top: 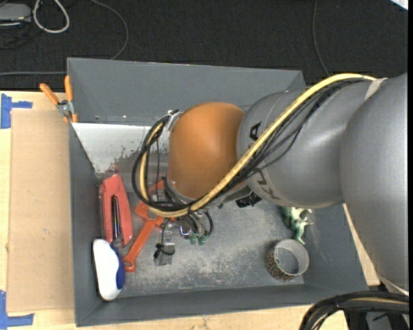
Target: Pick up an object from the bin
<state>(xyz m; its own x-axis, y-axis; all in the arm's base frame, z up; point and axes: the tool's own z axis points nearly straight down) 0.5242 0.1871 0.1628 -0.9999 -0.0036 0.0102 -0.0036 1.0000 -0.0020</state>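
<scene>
Where the arm [330, 150] comes in from the right, its orange cover [203, 146] and looped cables [148, 177] hang over the middle of the grey bin [186, 84] and hide much of the floor there. The gripper [166, 246] pokes out below the cover, low over the bin floor, left of centre; whether it is wide or narrow cannot be told, with cables and cover in the way. Nearest thing: a slim orange tool [139, 243], just beside the gripper on its left, flat on the floor. Long axis diagonal: lower end points toward the bin's lower-left corner, close by a white-and-blue object [107, 270]; upper end runs up and right under the cables, where it is lost. A flat red case [115, 208] lies just left of the tool, its long axis roughly along the left wall. Well apart, on the right side: a roll of tape [287, 260] near the front wall, and a small green-and-white thing [297, 222] just above it, partly under the arm.
</scene>
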